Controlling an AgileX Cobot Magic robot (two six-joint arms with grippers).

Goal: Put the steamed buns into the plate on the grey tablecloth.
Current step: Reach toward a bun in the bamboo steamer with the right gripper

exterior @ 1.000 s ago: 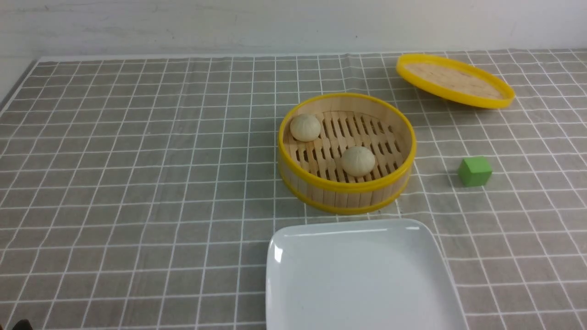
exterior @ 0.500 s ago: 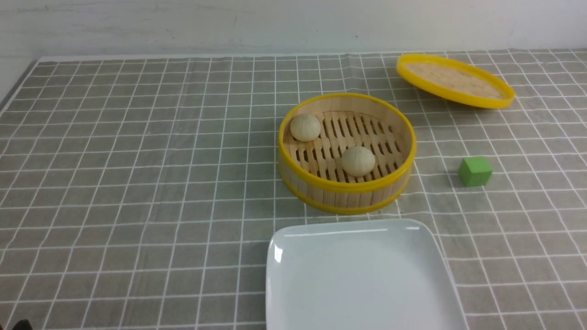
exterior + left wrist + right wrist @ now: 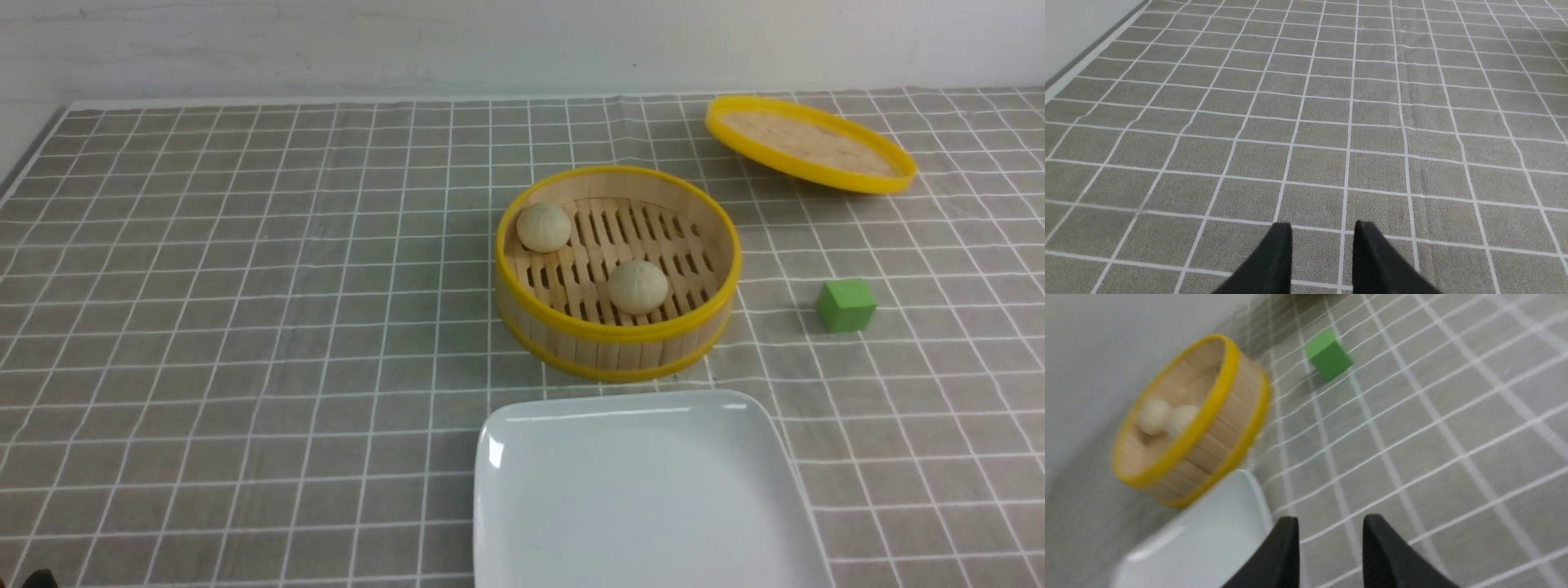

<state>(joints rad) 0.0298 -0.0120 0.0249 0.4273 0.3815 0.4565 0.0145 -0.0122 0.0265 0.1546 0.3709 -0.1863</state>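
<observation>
Unmoved across the last second in the front view, every item. Inside the open bamboo steamer (image 3: 620, 331), on its slatted floor, two pieces: far steamed bun (image 3: 544, 226) against the back left wall, near steamed bun (image 3: 638, 287) closer to the front wall, apart from the first. Just in front of the steamer, close to its wall without touching, the white plate (image 3: 645, 490), its face bare, near edge cut off by the frame. Behind and to the right, well apart from the steamer, the yellow-rimmed lid (image 3: 808, 145). Right of the steamer, alone on the grey tablecloth (image 3: 245, 286) covering the surface, a green cube (image 3: 845, 305). Left end effector (image 3: 1323, 228) over bare cloth, fingers spread with a clear gap, pinching nothing. Right end effector (image 3: 1329, 522) beside the plate's corner, likewise spread and pinching nothing, in a blurred picture.
</observation>
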